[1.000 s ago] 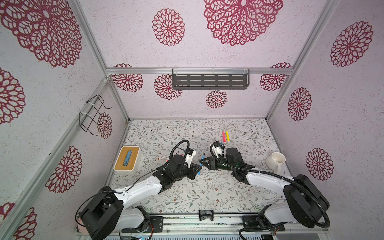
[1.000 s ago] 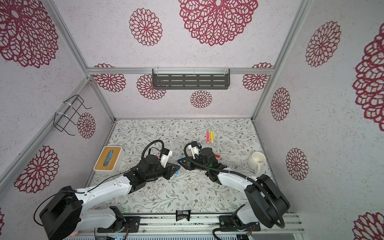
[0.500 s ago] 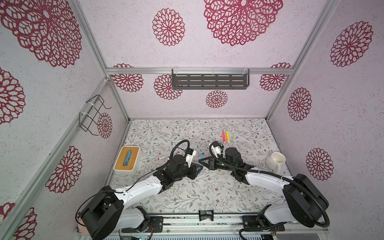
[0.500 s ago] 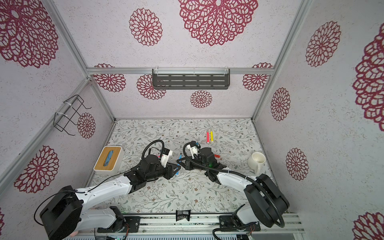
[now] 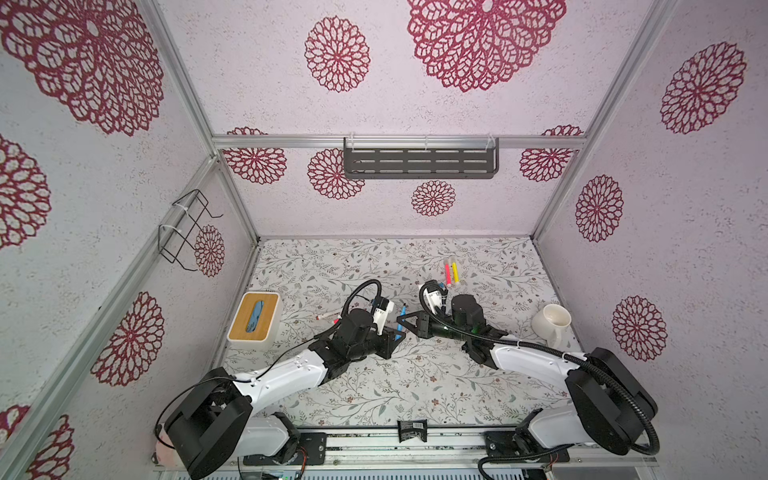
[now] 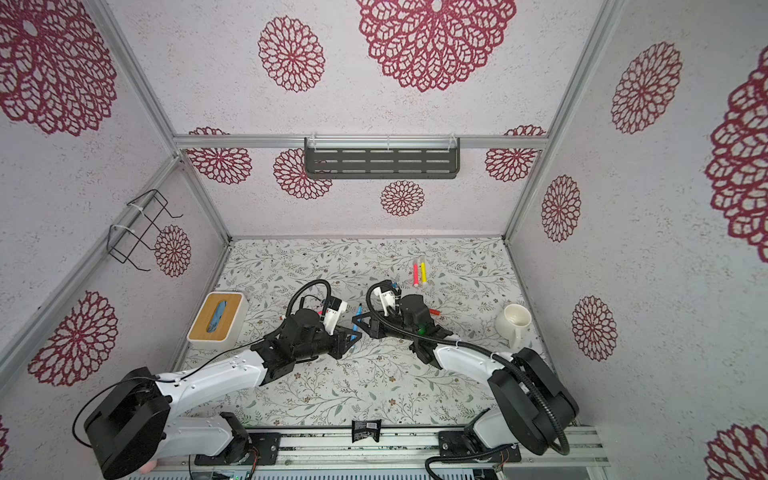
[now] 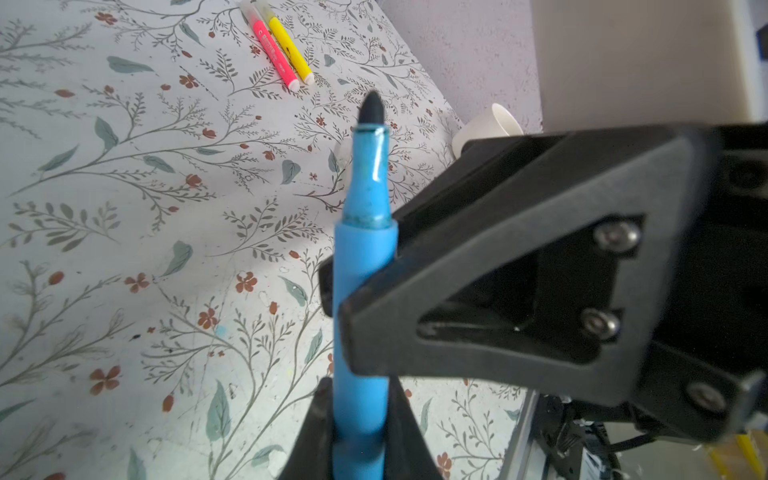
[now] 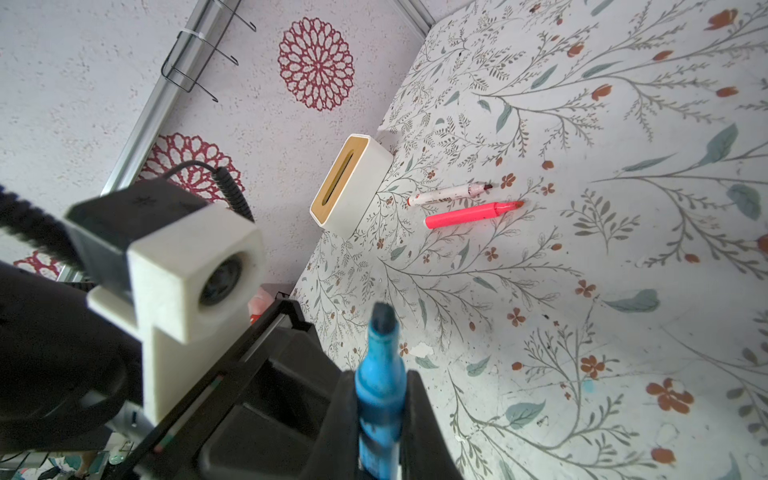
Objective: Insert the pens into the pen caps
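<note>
One blue pen (image 7: 363,266), uncapped, is held over the table (image 5: 374,386) middle by both grippers.
Left gripper (image 7: 359,395) & right gripper (image 8: 380,382) are clenched on its barrel; handover judged in hand; next, one grip to be released w/o tilting.

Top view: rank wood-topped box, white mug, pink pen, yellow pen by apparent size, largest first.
In a top view:
1. wood-topped box, clearly the largest.
2. white mug, somewhat smaller.
3. pink pen and yellow pen: lying side by side at the same depth, they look alike in size, so no ranking between them.
</note>
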Tool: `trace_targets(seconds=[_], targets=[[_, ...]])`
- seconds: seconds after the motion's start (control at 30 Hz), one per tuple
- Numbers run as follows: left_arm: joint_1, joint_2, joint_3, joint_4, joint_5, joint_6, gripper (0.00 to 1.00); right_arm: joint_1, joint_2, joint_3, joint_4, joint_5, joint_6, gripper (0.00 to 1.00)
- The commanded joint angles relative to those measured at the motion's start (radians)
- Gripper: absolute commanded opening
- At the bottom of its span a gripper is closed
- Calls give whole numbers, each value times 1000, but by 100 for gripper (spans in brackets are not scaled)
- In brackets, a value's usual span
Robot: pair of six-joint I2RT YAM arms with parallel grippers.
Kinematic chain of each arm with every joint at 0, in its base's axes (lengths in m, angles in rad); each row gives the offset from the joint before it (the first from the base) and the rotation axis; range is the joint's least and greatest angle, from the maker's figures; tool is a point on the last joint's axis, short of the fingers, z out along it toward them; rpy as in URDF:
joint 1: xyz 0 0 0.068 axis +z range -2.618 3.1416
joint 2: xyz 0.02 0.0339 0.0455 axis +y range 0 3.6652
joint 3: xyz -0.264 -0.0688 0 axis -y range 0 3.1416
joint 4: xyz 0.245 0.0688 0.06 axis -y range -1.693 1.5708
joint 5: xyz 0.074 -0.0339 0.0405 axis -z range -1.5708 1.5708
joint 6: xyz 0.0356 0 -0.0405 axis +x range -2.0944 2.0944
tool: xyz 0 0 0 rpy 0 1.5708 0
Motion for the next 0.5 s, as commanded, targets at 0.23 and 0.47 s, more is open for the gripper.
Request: trace_targets(seconds=[0.23,0.47], targets=[[-4,-90,-20,-22,-162,14,0,3,-60,14,-94,87,-18,47],[-3,-123,-30,-46,-192,12,0,-106,-142,92,-501,341,-20,51]])
